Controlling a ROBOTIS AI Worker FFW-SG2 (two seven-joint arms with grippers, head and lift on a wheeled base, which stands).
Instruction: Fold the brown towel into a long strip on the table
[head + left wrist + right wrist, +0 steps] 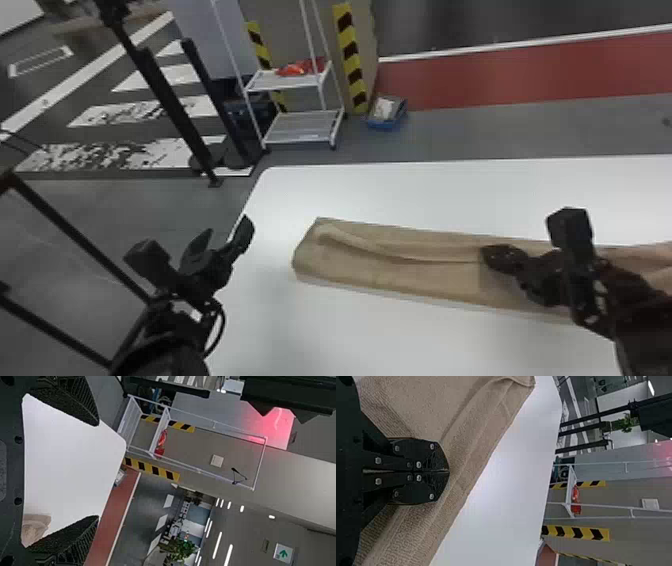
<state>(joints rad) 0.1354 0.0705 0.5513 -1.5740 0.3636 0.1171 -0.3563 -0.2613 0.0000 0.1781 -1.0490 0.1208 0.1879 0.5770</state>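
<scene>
In the head view the brown towel [430,280] lies on the white table as a long folded strip, running off the right edge, with a crease along it. My right gripper [492,257] is over the towel's middle part. Seen from the right wrist, its two fingers are closed together; the right gripper [448,471] stands against the brown towel [470,455], with no cloth visible between the fingertips. My left gripper [225,235] is at the table's left edge, apart from the towel. The left wrist view has the left gripper [98,471] with fingers wide apart, and the towel's end [35,528] beyond.
The white table [310,330] has its left edge near my left arm. Behind it stand a white wire shelf cart [302,127], a striped post [351,60] and a blue bin [387,122] on the floor. A dark metal frame [80,240] is at the far left.
</scene>
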